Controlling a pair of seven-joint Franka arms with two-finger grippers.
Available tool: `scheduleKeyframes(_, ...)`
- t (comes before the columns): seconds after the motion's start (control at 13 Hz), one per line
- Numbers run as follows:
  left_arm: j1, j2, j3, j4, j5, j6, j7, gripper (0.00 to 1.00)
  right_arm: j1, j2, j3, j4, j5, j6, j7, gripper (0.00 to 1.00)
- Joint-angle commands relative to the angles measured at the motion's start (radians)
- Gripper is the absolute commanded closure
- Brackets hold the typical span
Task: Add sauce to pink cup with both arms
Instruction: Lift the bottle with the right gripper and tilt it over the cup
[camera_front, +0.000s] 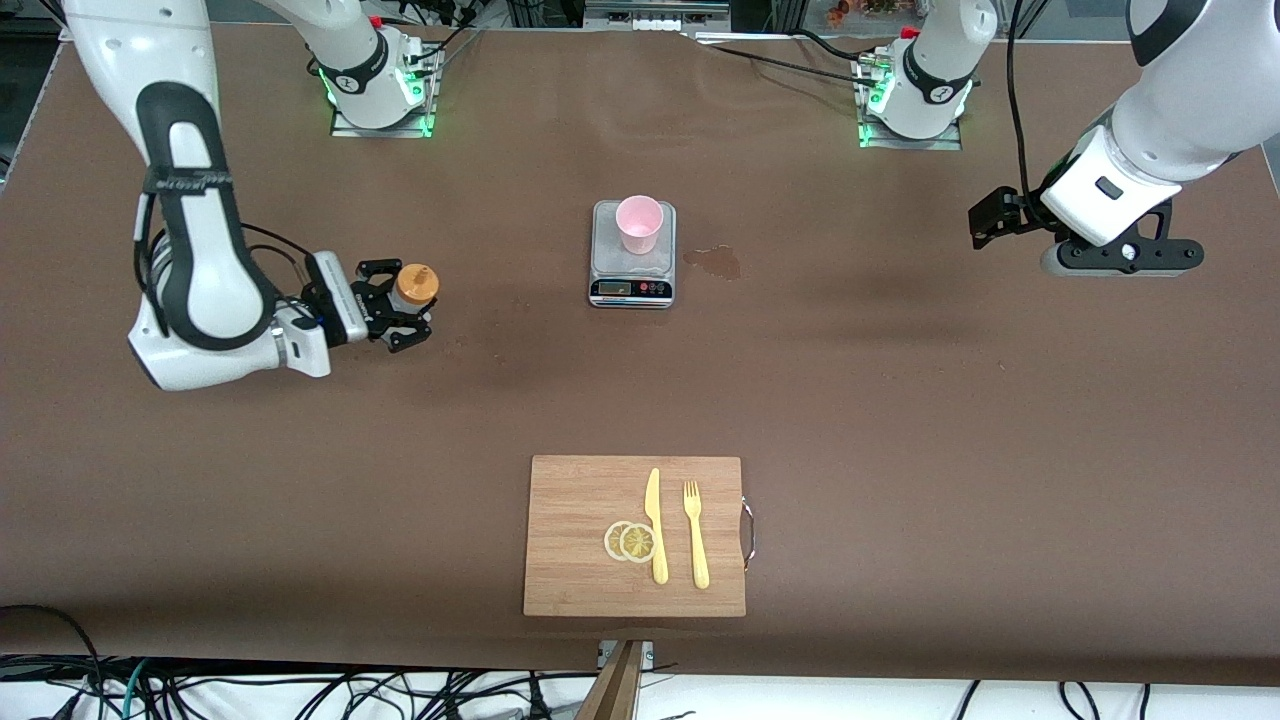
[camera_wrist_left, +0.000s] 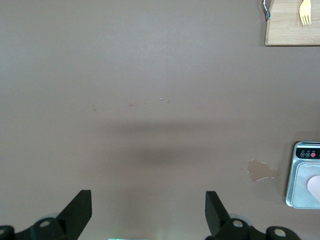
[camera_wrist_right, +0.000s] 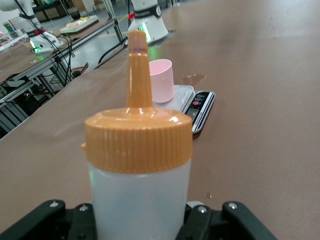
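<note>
Two arms at brown worktop (camera_front: 900, 420). Right pincer (camera_front: 400, 305) clamped round sauce bottle (camera_front: 415, 285), low over worktop at right arm's end. Pink cup (camera_front: 639, 224) on scale (camera_front: 632, 288), well apart from it. Left pincer (camera_wrist_left: 150, 212) hangs wide, empty, waiting over bare worktop. Risks: squeezed soft bottle may dribble before reaching cup; nozzle nudge could topple light cup.

- Sauce (camera_wrist_right: 140, 165): translucent whitish body, orange ribbed cap and nozzle.
- Pink cup (camera_front: 639, 223): pale pink, plain.
- Scale (camera_front: 632, 280): silver-grey, with red buttons.
- Worktop (camera_front: 900, 400): brown.
- Cutting board (camera_front: 580, 520): light wood grain.
- Knife (camera_front: 655, 525) and fork (camera_front: 695, 535): yellow.
</note>
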Motion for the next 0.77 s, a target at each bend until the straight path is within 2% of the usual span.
scheduleKeyframes(0.0,0.002,0.018,-0.002,0.033,0.005,-0.028,0.009,0.0,0.129,-0.092,-0.018,-0.053,-0.102,0.102,0.243,0.93)
scheduleKeyframes(0.46,0.001,0.018,-0.002,0.034,0.006,-0.027,0.011,0.0,0.359,-0.183,-0.02,-0.101,-0.363,0.23,0.704,0.93)
scheduleKeyframes(0.69,0.001,0.016,-0.002,0.034,0.006,-0.027,0.009,0.0,0.46,-0.213,-0.02,-0.127,-0.455,0.253,0.871,0.93)
